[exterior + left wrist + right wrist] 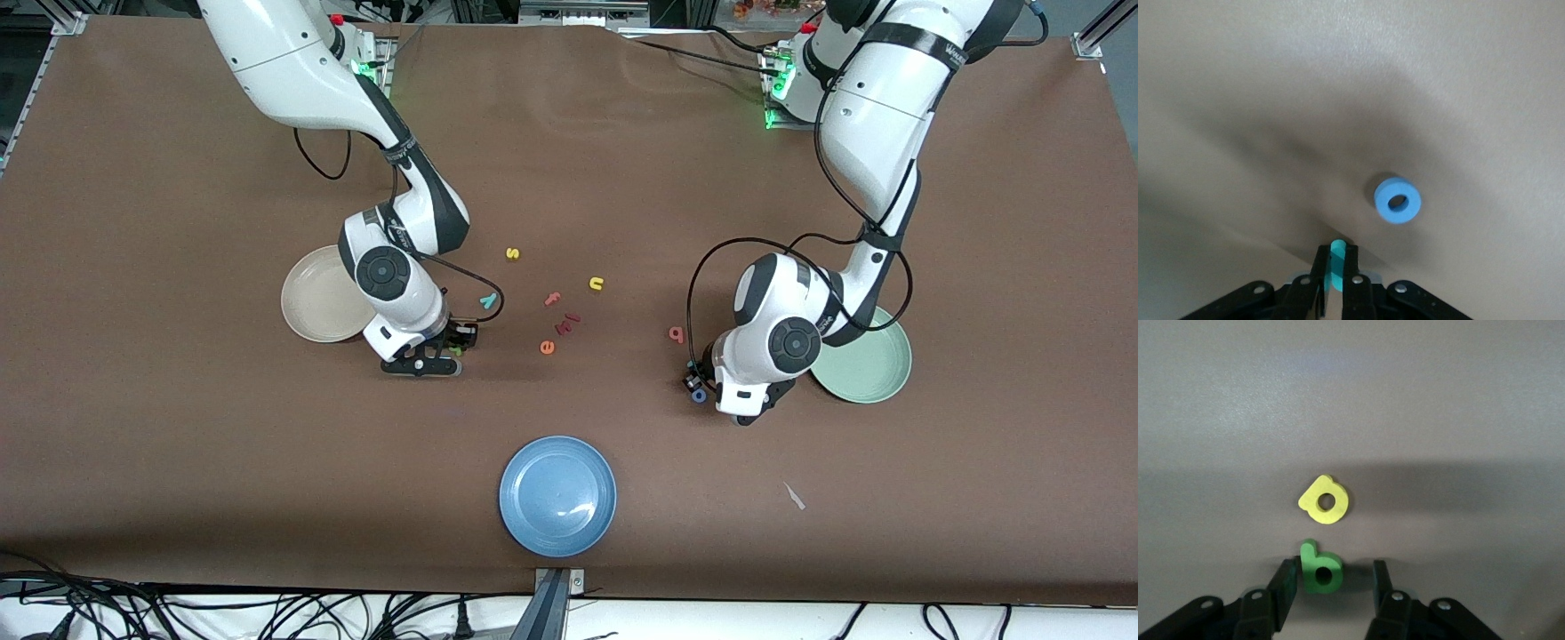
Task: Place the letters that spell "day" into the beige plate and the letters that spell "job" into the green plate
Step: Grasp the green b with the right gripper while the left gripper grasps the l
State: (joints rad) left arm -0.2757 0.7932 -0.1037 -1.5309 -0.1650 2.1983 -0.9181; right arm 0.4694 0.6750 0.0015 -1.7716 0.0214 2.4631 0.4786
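**A:** Which step was in hand?

**B:** The first pick on both sides. Neither the beige plate point(313, 311) nor the green plate point(876, 369) showed a letter on what the arms left in view. The right gripper point(1334, 567) was down at the table just beside the beige plate, its fingers point(1286, 583) apart and straddling the d point(1319, 568). One finger was against the letter and the other stood clear of it, so I'd call that no grip yet.

**A:** And the left?

**B:** The left gripper point(1335, 252) was low beside the green plate, clamped on the j point(1337, 265). The o point(1398, 200) lay flat just beside it, and the b point(677, 334) lay a little farther from the front camera.

**A:** How did the d lie?

**B:** Flat. Its stem pointed out from the wrist toward the a point(1325, 499), with the bowl nearer the palm. The long axis ran roughly along the fingers, so the jaws would close across its short width.

**A:** The j?

**B:** It was on edge, a thin teal strip lengthwise between the pads. Its hook was hidden, so I couldn't tell which way it turned.

**A:** What did the next move call for?

**B:** I'd say the right needed to finish its squeeze, lift, and make a short carry over the beige rim. The left needed to lift straight up without nudging the o, then swing over the green plate. The y point(488, 300) waited near the right arm.
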